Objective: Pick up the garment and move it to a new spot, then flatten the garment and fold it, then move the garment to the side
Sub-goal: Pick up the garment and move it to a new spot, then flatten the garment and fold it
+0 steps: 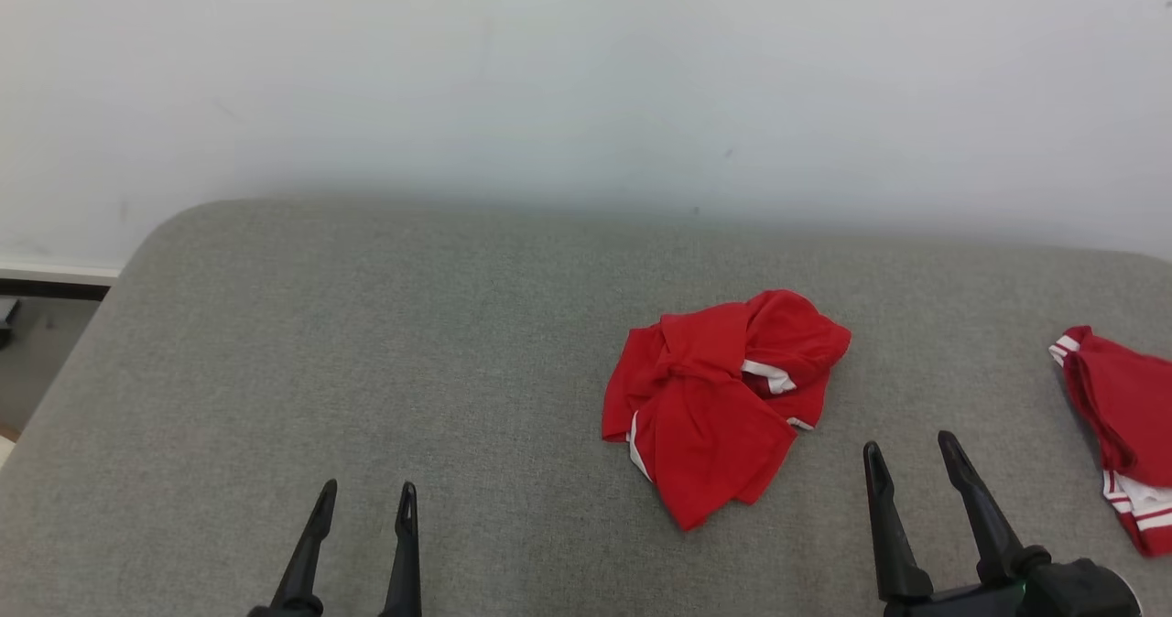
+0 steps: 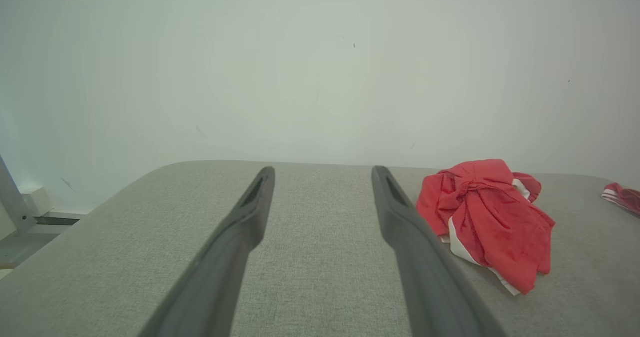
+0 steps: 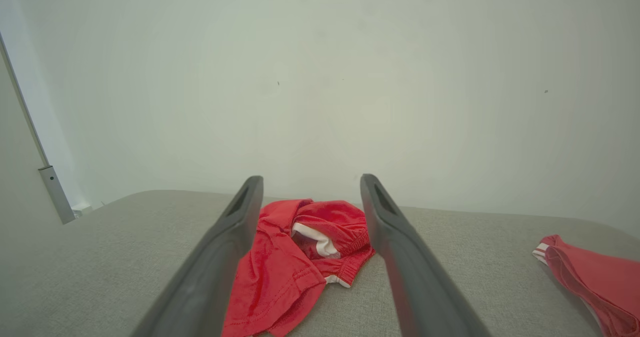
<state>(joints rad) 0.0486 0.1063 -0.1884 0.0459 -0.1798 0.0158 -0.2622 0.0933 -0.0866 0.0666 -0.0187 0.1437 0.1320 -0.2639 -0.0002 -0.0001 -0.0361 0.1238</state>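
Nothing looks done yet: the crumpled red garment with white trim (image 1: 723, 402) lies untouched on the grey fabric surface (image 1: 366, 351); both the left gripper (image 1: 366, 500) and the right gripper (image 1: 908, 452) gape, empty.

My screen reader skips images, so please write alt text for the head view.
A crumpled red garment with white trim lies right of centre on a grey fabric surface. The open left pincer and right pincer point up from the bottom edge, empty. A second red garment lies at the right edge.
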